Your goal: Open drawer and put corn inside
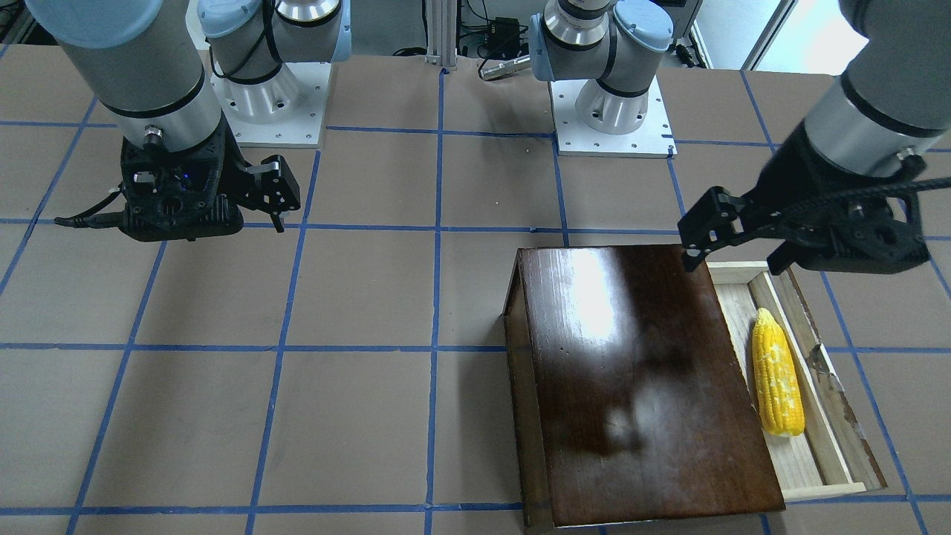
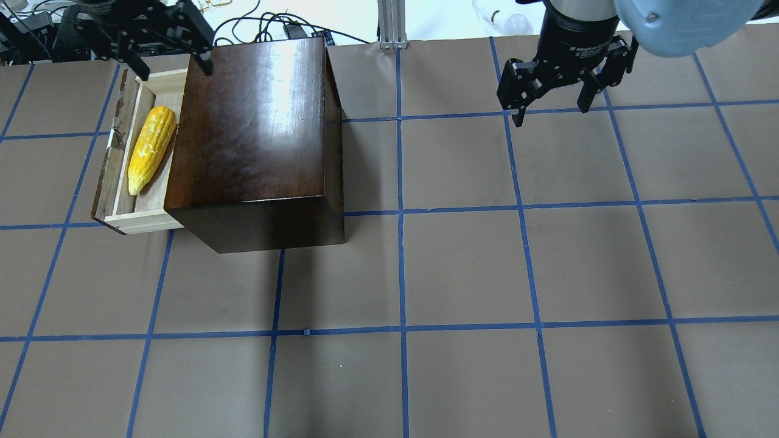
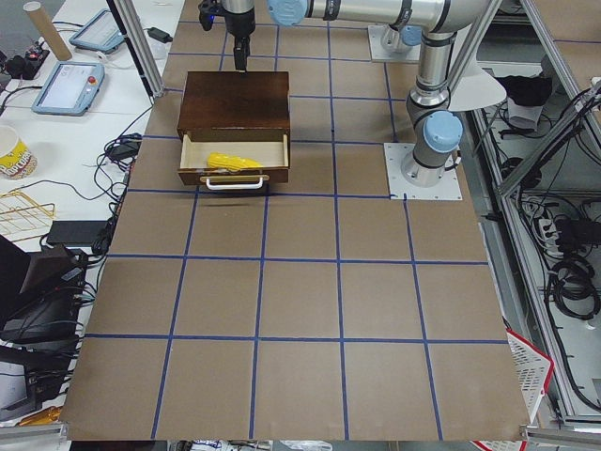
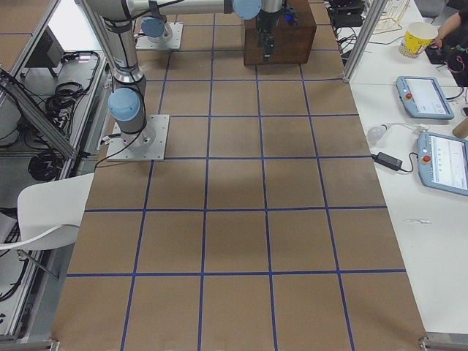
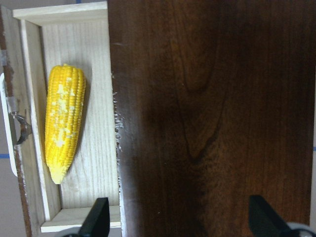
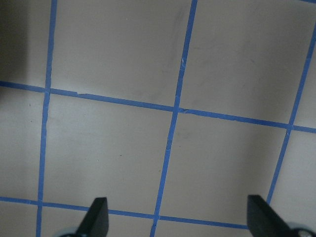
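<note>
The drawer [image 2: 139, 216] is pulled out of the dark-brown cabinet [image 2: 255, 115] toward the table's left edge. The yellow corn [image 2: 151, 148] lies lengthwise inside it on the pale wood, as the left wrist view [image 5: 64, 121] and front view [image 1: 777, 383] also show. My left gripper [image 2: 174, 70] is open and empty, raised above the far end of the drawer and the cabinet's far left corner. It also shows in the front view [image 1: 734, 261]. My right gripper [image 2: 552, 112] is open and empty above bare table at the far right, well away from the cabinet.
The drawer's white handle [image 3: 233, 184] sticks out from its dark front panel. The table [image 2: 462, 267] is brown with a blue tape grid. The two arm bases [image 1: 609, 111] stand at the robot's side. Side benches hold tablets [image 4: 424, 95] and cables.
</note>
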Available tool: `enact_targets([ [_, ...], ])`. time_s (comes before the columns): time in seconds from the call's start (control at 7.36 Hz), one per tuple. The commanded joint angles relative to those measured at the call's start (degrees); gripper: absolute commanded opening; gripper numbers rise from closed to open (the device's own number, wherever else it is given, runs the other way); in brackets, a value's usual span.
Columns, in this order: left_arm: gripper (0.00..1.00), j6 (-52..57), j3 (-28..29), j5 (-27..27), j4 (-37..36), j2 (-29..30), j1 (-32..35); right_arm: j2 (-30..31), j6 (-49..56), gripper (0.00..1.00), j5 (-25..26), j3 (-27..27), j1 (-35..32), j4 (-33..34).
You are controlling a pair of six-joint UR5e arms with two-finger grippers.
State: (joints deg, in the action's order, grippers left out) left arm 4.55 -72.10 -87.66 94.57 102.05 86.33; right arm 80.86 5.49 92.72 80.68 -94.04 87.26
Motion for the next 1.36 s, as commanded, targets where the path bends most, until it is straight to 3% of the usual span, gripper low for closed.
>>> enact_targets([
  [0.0,1.0,-1.22,-5.39,-0.05,-0.44,-2.63,3.93,0.0,-0.04,1.0,0.0,0.0,0.0,0.01],
  [0.41,1.0,-0.95,-11.38,0.04,-1.49,-7.73,3.76,0.0,0.05,1.0,0.0,0.0,0.0,0.01],
  [0.68,1.0,-0.95,-14.55,0.04,-8.6,-8.97,3.41,0.0,-0.04,1.0,0.0,0.0,0.0,0.01],
  [1.22,1.0,-2.53,-15.01,-0.14,-5.73,-11.17,0.69,0.0,-0.04,1.0,0.0,0.0,0.0,0.01],
])
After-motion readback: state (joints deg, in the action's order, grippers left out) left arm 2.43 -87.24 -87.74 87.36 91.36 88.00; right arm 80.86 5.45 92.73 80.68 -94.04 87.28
